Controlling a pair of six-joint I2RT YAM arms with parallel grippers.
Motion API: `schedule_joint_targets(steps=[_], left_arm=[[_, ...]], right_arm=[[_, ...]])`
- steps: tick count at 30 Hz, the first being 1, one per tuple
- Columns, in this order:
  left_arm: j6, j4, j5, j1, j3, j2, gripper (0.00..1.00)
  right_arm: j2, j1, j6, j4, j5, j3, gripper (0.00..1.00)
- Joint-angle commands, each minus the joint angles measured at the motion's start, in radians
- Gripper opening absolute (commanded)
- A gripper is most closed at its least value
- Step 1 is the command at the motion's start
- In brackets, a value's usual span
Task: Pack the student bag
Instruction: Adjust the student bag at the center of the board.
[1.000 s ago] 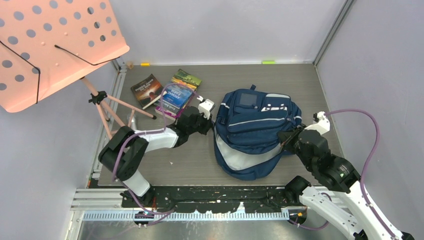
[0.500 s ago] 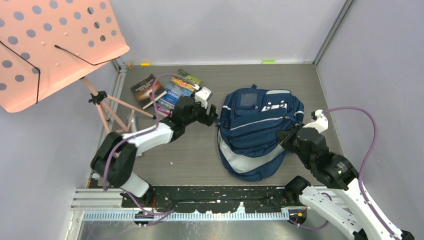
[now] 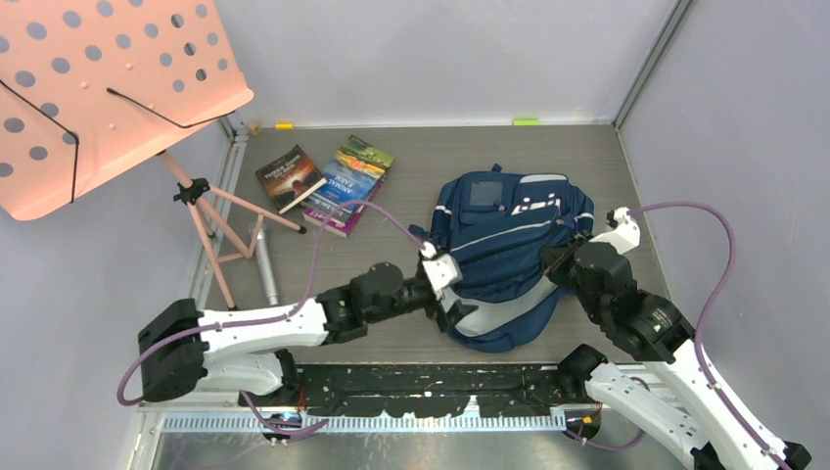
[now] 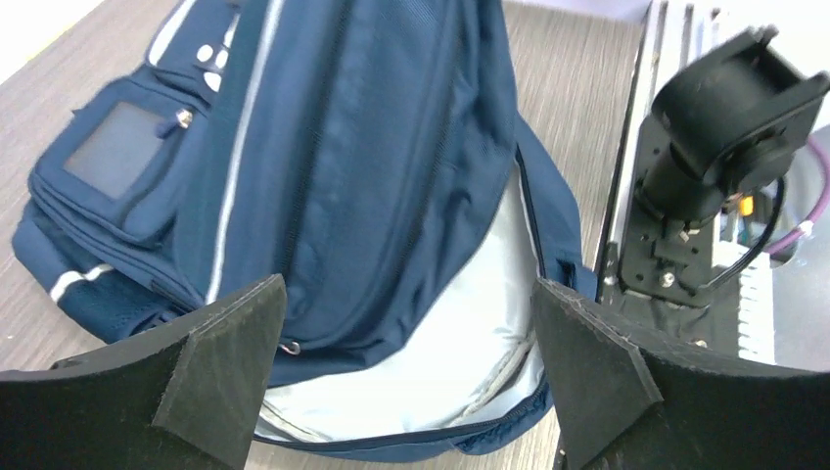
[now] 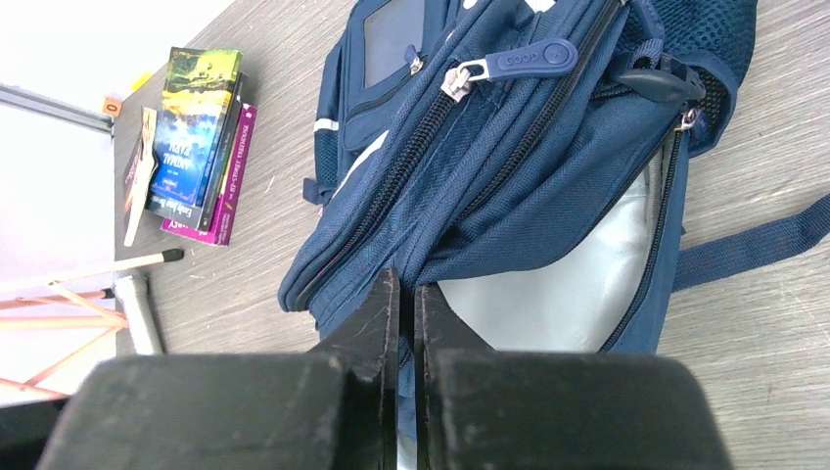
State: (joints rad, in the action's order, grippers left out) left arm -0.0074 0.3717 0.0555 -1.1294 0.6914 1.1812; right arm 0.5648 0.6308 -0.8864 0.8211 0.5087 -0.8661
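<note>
Top view: the student bag (image 3: 509,235) lies centre-right, the left gripper (image 3: 455,294) at its lower-left edge. Left wrist: jaws spread wide above the bag's grey lining. Right wrist: right gripper (image 5: 401,294) pinched shut on the flap's edge.

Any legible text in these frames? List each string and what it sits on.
"good": moulded on the blue zipper pull of the student bag.
Stacked books: "ANIMAL FARM" on the blue cover; spine print too blurred to read.
Dark book: title too small to read.
White marking on the bag's front: unreadable.
</note>
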Motion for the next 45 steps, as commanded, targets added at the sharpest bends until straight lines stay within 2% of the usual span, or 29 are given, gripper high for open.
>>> schedule_joint_targets(steps=[1, 8, 14, 19, 23, 27, 30, 32, 33, 34, 35, 36, 38, 39, 40, 42, 45], left_arm=[[0.078, 0.168, -0.222, -0.121, -0.018, 0.077, 1.0], [0.155, 0.291, -0.366, -0.21, 0.02, 0.236, 1.0], [0.248, 0.41, -0.688, -0.254, 0.05, 0.368, 1.0], [0.276, 0.45, -0.715, -0.264, 0.115, 0.465, 1.0], [0.33, 0.517, -0.839, -0.265, 0.159, 0.507, 0.99], [0.468, 0.658, -0.863, -0.255, 0.143, 0.499, 0.61], [0.442, 0.593, -0.789, -0.208, 0.137, 0.449, 0.35], [0.358, 0.456, -0.634, -0.145, 0.142, 0.397, 0.25], [0.307, 0.379, -0.569, -0.103, 0.157, 0.359, 0.17], [0.254, 0.287, -0.514, -0.071, 0.178, 0.334, 0.08], [0.229, 0.228, -0.467, -0.038, 0.192, 0.308, 0.03], [0.207, 0.178, -0.417, -0.008, 0.206, 0.279, 0.0], [0.161, 0.049, -0.301, 0.064, 0.245, 0.224, 0.0], [0.137, -0.02, -0.242, 0.103, 0.275, 0.201, 0.0], [0.114, -0.093, -0.173, 0.142, 0.306, 0.182, 0.0], [0.084, -0.197, -0.042, 0.208, 0.354, 0.151, 0.0], [0.026, -0.28, 0.104, 0.294, 0.397, 0.134, 0.0]], right_arm=[[0.007, -0.003, 0.01, -0.196, 0.083, -0.082, 0.01], [0.022, -0.004, 0.02, -0.216, 0.082, -0.089, 0.01], [0.024, -0.003, 0.02, -0.241, 0.068, -0.084, 0.01], [0.034, -0.003, 0.024, -0.246, 0.062, -0.085, 0.01], [0.033, -0.003, 0.033, -0.242, 0.063, -0.085, 0.01], [0.027, -0.003, 0.039, -0.228, 0.064, -0.072, 0.0], [0.035, -0.003, 0.028, -0.254, 0.037, -0.04, 0.01], [0.052, -0.003, 0.03, -0.269, 0.015, -0.029, 0.01], [0.059, -0.003, 0.043, -0.272, 0.001, -0.033, 0.03], [0.077, -0.003, 0.055, -0.272, -0.007, -0.038, 0.05], [0.087, -0.003, 0.09, -0.265, -0.027, -0.055, 0.1], [0.109, -0.003, 0.115, -0.26, -0.039, -0.067, 0.14], [0.139, -0.003, 0.235, -0.237, -0.087, -0.108, 0.34], [0.153, -0.003, 0.266, -0.218, -0.094, -0.135, 0.41], [0.158, -0.003, 0.321, -0.211, -0.105, -0.148, 0.52], [0.164, -0.003, 0.403, -0.211, -0.142, -0.176, 0.68], [0.174, -0.003, 0.506, -0.269, -0.243, -0.175, 0.79]])
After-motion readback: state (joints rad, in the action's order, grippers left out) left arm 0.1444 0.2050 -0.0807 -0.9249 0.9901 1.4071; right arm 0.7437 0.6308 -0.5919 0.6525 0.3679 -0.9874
